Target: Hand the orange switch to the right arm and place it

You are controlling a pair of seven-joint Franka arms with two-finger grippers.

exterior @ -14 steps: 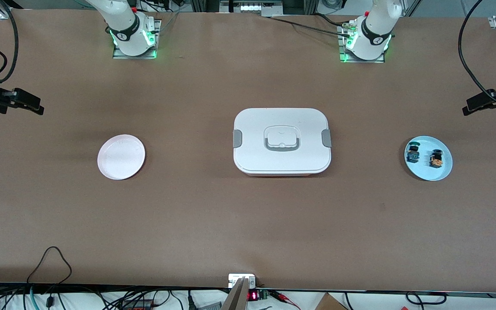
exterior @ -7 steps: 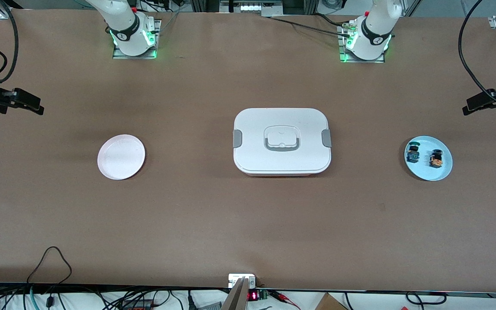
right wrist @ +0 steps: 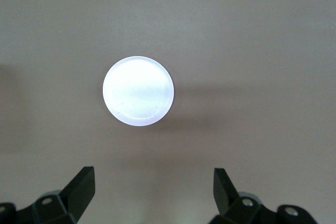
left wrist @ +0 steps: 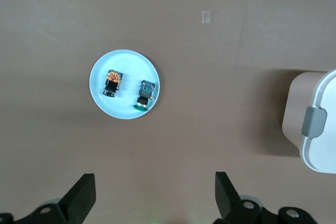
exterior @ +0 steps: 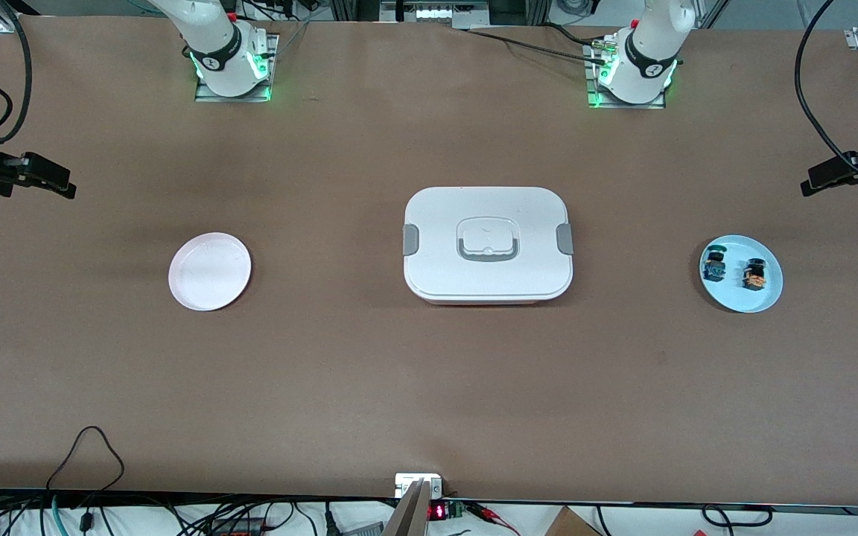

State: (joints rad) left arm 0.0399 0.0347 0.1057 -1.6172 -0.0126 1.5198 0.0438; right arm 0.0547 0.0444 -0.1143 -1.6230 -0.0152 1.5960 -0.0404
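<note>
Switch, tiny with orange body [exterior: 754,276], lies at three o'clock on round pale-blue plate [exterior: 742,300]; left gripper [left wrist: 152,198] and right gripper [right wrist: 152,195] hover released.

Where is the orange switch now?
The orange switch lies on the blue plate toward the left arm's end of the table, beside the blue-green switch.

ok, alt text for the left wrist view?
A light blue plate on a brown table holds the orange switch beside a blue-green switch, apart. The open left gripper hangs high over the table; a white lidded box shows at the edge.
</note>
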